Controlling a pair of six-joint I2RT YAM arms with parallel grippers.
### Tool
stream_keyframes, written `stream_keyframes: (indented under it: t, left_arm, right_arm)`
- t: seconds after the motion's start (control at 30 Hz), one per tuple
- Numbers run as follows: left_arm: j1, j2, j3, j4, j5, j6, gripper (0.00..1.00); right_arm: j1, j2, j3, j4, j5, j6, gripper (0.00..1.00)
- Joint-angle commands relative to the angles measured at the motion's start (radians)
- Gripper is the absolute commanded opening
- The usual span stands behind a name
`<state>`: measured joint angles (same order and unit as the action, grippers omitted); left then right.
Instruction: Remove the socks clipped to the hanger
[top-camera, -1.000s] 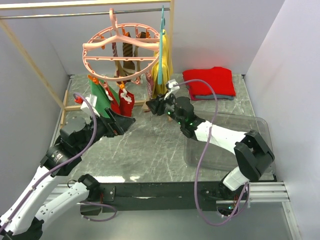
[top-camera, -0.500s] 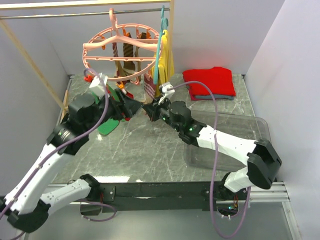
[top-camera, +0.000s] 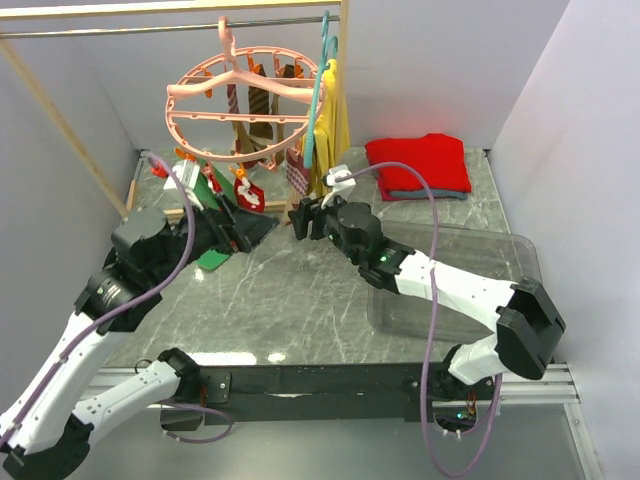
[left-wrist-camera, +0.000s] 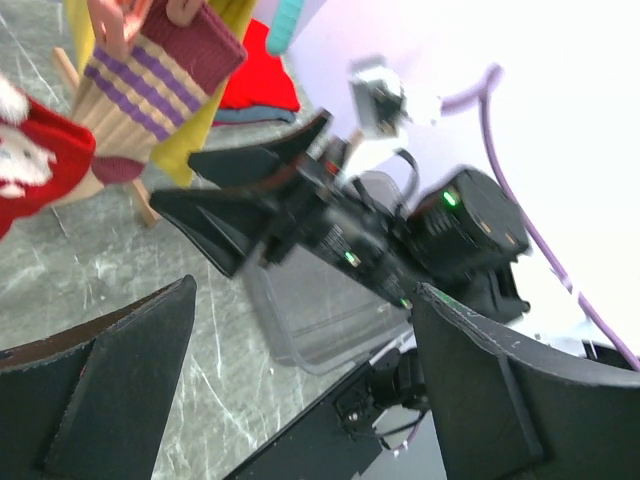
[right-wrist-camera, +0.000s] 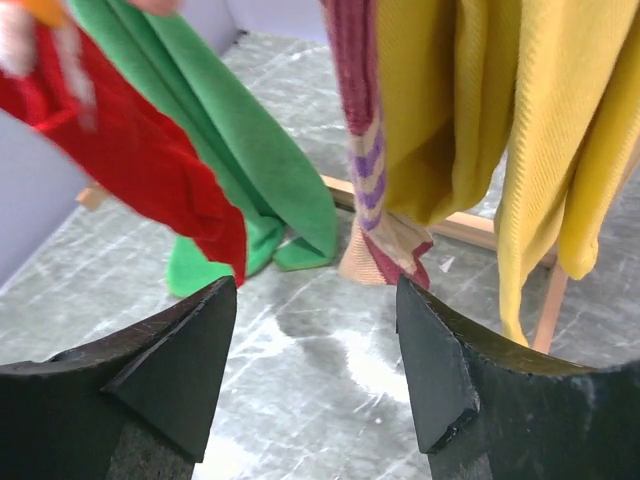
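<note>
Now I'm hovering left gripper and right gripper, jaws wide, below the hanger.
Yellow cloth is crowding the striped sock.

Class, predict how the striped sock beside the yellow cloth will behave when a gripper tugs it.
Probably floppy: the striped sock hangs limp, its toe crumpled. Likely light, being small, thin fabric. The hanger dangles freely from a rail, so a tug may swing it.
</note>
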<state>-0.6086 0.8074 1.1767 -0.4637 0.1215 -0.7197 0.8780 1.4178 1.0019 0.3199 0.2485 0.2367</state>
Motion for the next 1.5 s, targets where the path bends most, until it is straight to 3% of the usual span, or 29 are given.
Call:
stream_keyframes:
  t: [0.0, 0.33, 0.37, 0.4, 0.5, 0.67, 1.07, 1.33, 1.47]
  left_arm:
    - [0.0, -0.046, -0.055, 0.028, 0.043, -0.014, 0.94]
    - [0.0, -0.106, -0.026, -0.096, 0.006, 0.052, 0.95]
    - [-0.002, -0.111, -0.019, -0.111, -0.002, 0.058, 0.95]
    - [0.0, -0.119, -0.006, -0.124, -0.009, 0.069, 0.95]
    - [0.0, -0.125, 0.017, -0.165, -0.019, 0.078, 0.95]
    - [-0.002, -0.125, 0.035, -0.197, -0.014, 0.068, 0.95]
    - [0.0, -0.028, 0.129, -0.19, -0.036, 0.06, 0.93]
    - [0.0, 0.079, 0.178, -0.152, -0.107, 0.025, 0.87]
    - [0.0, 0.127, 0.179, -0.11, -0.17, 0.003, 0.84]
  right_arm:
    - [-0.03, 0.067, 0.075, 0.013, 0.012, -0.03, 0.72]
    - [-0.048, 0.205, 0.167, 0.104, -0.031, -0.108, 0.59]
    - [-0.048, 0.214, 0.179, 0.096, -0.031, -0.103, 0.54]
    - [-0.05, 0.228, 0.204, 0.088, -0.035, -0.102, 0.39]
    - [-0.028, 0.228, 0.21, 0.067, -0.046, -0.063, 0.18]
    - [0.056, 0.202, 0.153, 0.091, 0.047, -0.022, 0.01]
    - [0.165, 0.037, 0.055, -0.051, 0.109, 0.116, 0.0]
    - [0.173, -0.014, 0.101, -0.215, -0.023, 0.128, 0.0]
    - [0.177, -0.028, 0.095, -0.216, -0.034, 0.116, 0.0]
